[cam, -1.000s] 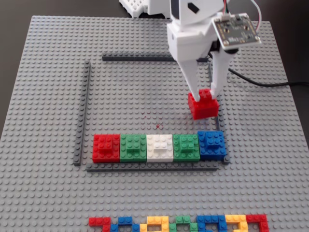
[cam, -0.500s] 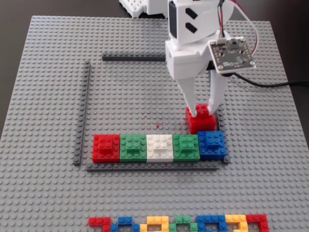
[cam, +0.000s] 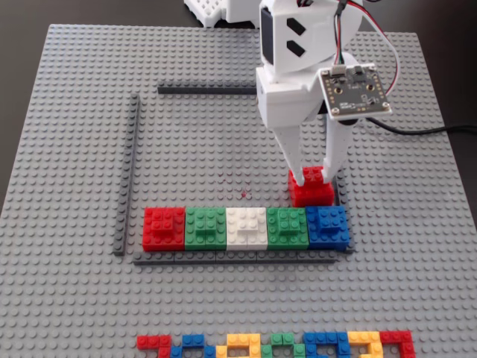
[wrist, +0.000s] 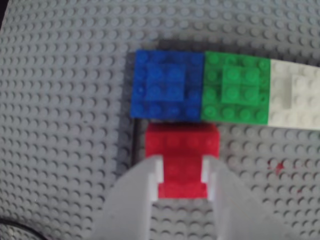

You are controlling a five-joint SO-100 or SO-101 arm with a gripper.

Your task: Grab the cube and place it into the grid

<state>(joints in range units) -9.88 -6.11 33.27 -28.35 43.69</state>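
The cube is a small red block with a raised red brick on top. My gripper is shut on that raised brick, one finger on each side. In the wrist view the cube sits between my gripper's fingers, its far edge against the blue block. The grid shows as thin dark grey strips: a top strip, a left strip and a bottom strip. The cube is inside it near the lower right corner, right next to the right strip, which the arm partly hides.
A row of red, green, white, green and blue blocks lines the grid's bottom strip. Small mixed-colour bricks run along the front edge of the baseplate. A black cable crosses at the right.
My gripper has carried the cube toward the front and slightly down, from open baseplate to right behind the blue block. It stays shut on the cube.
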